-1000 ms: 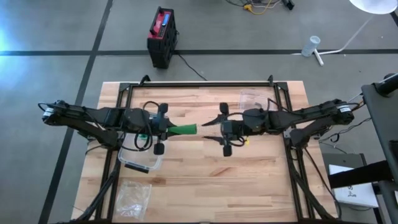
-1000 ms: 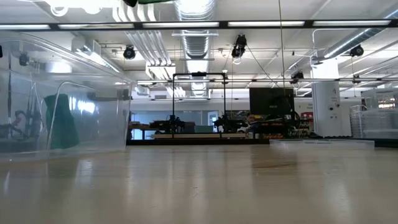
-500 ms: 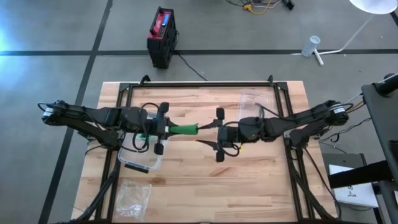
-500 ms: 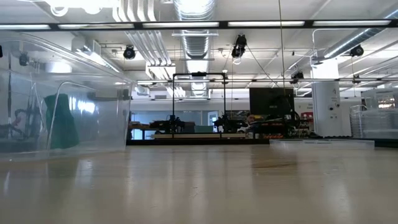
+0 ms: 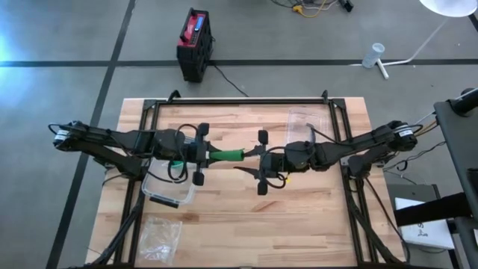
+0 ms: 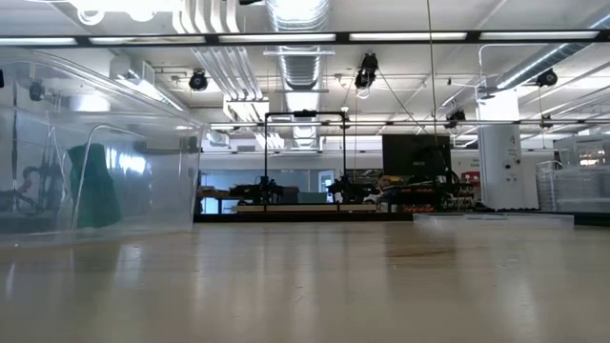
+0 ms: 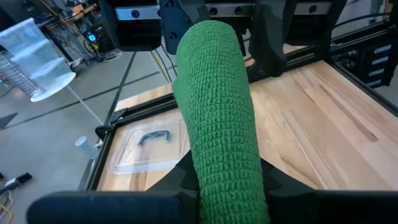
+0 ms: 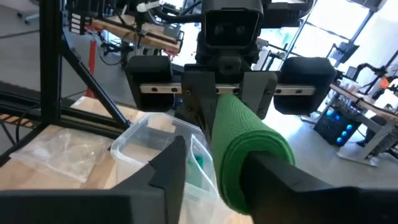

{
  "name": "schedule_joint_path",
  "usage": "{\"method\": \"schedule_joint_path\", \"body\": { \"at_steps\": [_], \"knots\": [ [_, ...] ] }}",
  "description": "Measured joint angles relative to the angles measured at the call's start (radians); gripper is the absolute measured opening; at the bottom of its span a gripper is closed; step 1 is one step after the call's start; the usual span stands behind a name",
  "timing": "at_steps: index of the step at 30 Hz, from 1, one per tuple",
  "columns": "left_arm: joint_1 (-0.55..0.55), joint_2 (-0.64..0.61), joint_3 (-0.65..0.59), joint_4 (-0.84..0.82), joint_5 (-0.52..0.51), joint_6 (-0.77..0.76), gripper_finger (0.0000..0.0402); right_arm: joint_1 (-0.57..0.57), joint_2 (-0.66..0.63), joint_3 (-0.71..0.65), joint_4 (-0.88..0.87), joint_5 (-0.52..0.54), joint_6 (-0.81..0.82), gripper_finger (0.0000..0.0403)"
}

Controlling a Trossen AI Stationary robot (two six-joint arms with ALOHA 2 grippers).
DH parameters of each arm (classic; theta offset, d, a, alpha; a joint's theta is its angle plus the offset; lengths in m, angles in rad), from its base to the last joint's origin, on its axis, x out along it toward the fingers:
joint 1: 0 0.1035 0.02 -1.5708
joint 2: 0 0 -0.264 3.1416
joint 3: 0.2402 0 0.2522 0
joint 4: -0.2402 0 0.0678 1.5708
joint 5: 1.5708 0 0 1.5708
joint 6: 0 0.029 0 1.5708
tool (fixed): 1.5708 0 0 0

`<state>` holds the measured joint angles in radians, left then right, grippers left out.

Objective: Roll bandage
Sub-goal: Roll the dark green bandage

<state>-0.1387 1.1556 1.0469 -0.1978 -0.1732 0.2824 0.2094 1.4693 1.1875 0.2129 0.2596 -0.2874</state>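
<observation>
The bandage is a green roll (image 5: 228,155) held level above the middle of the table, also seen in the left wrist view (image 7: 217,99). My left gripper (image 5: 211,155) is shut on its left end. My right gripper (image 5: 249,160) faces it from the table's right, open, with one finger's tip at the roll's free end (image 8: 252,155) and the other finger off to the near side. One finger (image 8: 168,171) stands clear of the roll; the other finger's tip is right at its open end. The low view shows neither gripper. My left gripper pinches the roll near its left end (image 7: 231,180) between its two fingers. The fingers come level from the table's left and lie along the roll. The roll sticks straight out toward the other arm, clear of the table. My right gripper: I cannot tell whether the finger at the roll's end touches it.
A clear plastic container (image 5: 169,191) stands under my left arm, with something green inside (image 6: 93,186). A crumpled clear bag (image 5: 160,233) lies at the near left. A clear lid (image 5: 306,119) lies at the far right. Bare wood lies near the front middle.
My right gripper has gone toward the table's left, up to the roll, so that one finger's tip is now at the roll's free end. The roll stays level in my left gripper.
</observation>
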Motion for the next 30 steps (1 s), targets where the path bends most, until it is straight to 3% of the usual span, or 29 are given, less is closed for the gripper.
{"method": "schedule_joint_path", "body": {
  "at_steps": [10, 19, 25, 30],
  "knots": [
    [0.002, -0.016, 0.002, -0.008, 0.000, 0.049, 0.0056, -0.001, -0.001, 0.004, -0.016, -0.006, 0.000, 0.0011],
    [0.002, -0.031, -0.008, -0.032, -0.041, 0.055, 0.0144, -0.001, -0.019, 0.004, -0.024, -0.025, 0.044, 0.0007],
    [0.016, -0.033, -0.106, 0.141, -0.068, 0.049, 0.0188, 0.000, -0.026, 0.004, 0.005, -0.036, 0.045, 0.0008],
    [0.022, -0.058, -0.201, 0.338, -0.033, 0.046, 0.0188, 0.002, -0.029, 0.005, 0.010, -0.036, 0.054, 0.0008]
  ]
}}
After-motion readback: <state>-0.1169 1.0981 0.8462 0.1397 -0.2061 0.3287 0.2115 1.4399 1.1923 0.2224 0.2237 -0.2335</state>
